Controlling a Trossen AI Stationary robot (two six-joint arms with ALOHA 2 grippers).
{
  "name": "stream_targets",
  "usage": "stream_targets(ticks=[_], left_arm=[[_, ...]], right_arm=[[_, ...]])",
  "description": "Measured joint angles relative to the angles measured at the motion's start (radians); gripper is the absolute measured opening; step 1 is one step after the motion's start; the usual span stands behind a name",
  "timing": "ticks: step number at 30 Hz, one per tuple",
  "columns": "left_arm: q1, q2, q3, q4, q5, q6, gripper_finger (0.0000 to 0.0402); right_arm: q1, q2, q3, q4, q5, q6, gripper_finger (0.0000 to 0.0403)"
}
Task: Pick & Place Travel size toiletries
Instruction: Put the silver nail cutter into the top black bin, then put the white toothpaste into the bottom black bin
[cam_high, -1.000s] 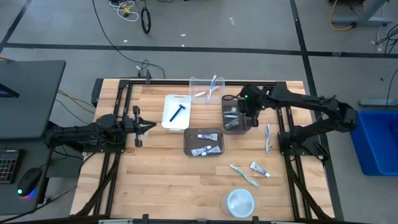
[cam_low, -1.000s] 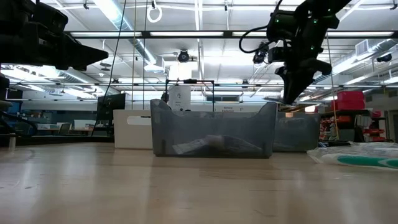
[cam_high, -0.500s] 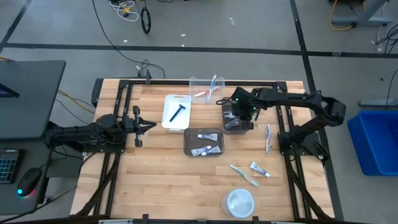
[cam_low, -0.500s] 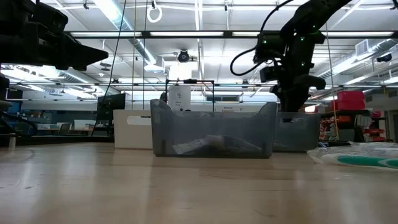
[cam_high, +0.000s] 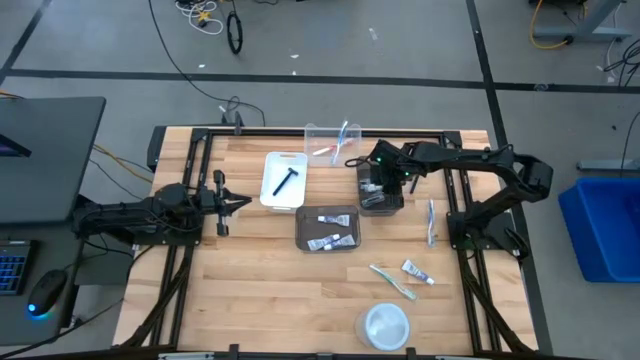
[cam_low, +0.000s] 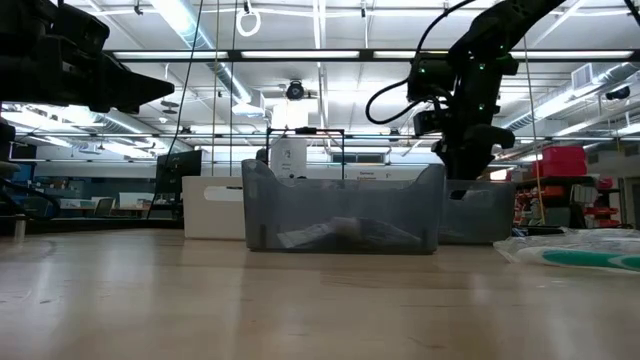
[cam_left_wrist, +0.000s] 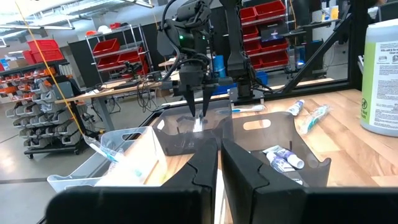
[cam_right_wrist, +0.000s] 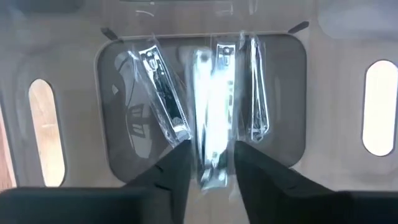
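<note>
Since the earlier frame, the right gripper (cam_high: 381, 186) has lowered a little further over the dark grey bin (cam_high: 364, 203), its fingers (cam_right_wrist: 177, 163) now parted around a wrapped nail clipper (cam_right_wrist: 209, 134) that lies between them, apparently just let go, among others on the bin's floor. Such clippers are likely light, rigid and slick in their film, best pinched across the narrow body. The left gripper (cam_high: 235, 204) waits shut and empty at the table's left.

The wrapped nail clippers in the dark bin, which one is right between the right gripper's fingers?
The middle one: it lies straight between the right gripper fingers. The slanted clipper and the slim one lie to either side of it in the dark bin.
</note>
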Motion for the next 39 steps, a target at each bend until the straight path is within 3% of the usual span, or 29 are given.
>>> stream_targets(ticks=[7, 14, 23, 39], left_arm=[[0.0, 0.0, 0.0, 0.0, 0.0, 0.0, 0.0027], [0.0, 0.0, 0.0, 0.0, 0.0, 0.0, 0.0027], [0.0, 0.0, 0.0, 0.0, 0.0, 0.0, 0.0027], [0.0, 0.0, 0.0, 0.0, 0.0, 0.0, 0.0027]], right_arm=[[0.0, 0.0, 0.0, 0.0, 0.001, 0.004, 0.0197], [0.003, -0.009, 0.0, -0.008, 0.004, 0.004, 0.023], [0.026, -0.126, 0.0, -0.031, 0.008, 0.03, 0.0238], [0.032, -0.322, 0.0, -0.117, 0.01, 0.022, 0.0218]])
